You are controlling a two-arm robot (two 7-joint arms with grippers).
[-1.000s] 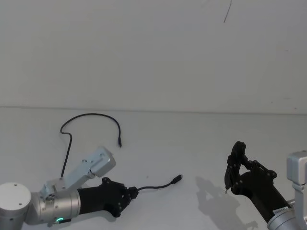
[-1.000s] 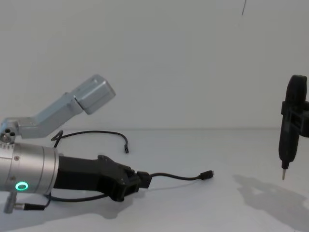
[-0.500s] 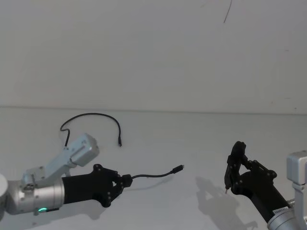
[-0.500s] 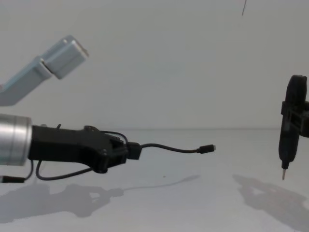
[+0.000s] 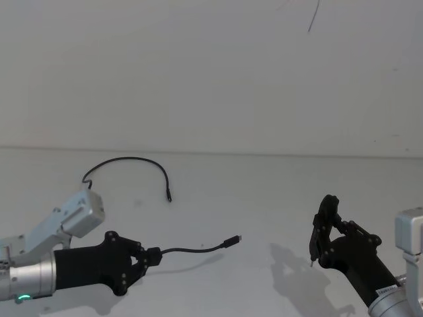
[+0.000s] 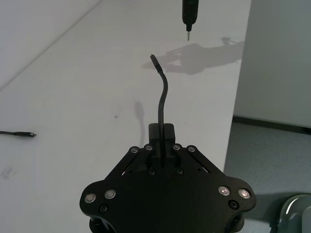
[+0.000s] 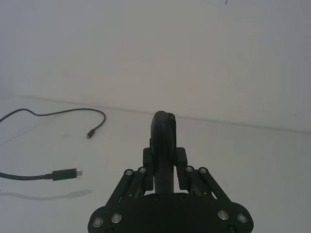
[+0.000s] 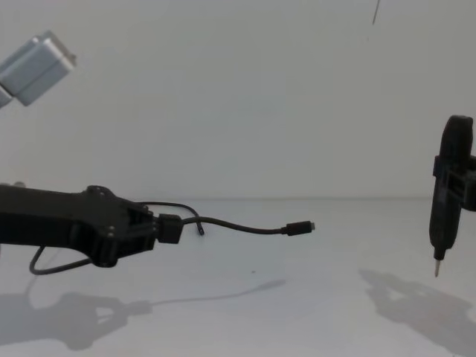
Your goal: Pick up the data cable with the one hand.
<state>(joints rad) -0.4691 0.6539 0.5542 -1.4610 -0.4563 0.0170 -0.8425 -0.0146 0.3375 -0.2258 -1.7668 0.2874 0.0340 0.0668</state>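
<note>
Now the data cable [image 5: 198,249] is pinched by the left gripper's [image 5: 147,255] fingers at seven o'clock. More lift is needed next. A pen tool [image 5: 322,218] is clamped by the right gripper [image 5: 330,231] at four o'clock.

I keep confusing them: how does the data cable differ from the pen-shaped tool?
The data cable is thin and curved; the pen-shaped tool is thick and straight. The cable sticks out roughly level from the left gripper; the tool hangs tip-down in the right gripper. Both are black and gripped.
</note>
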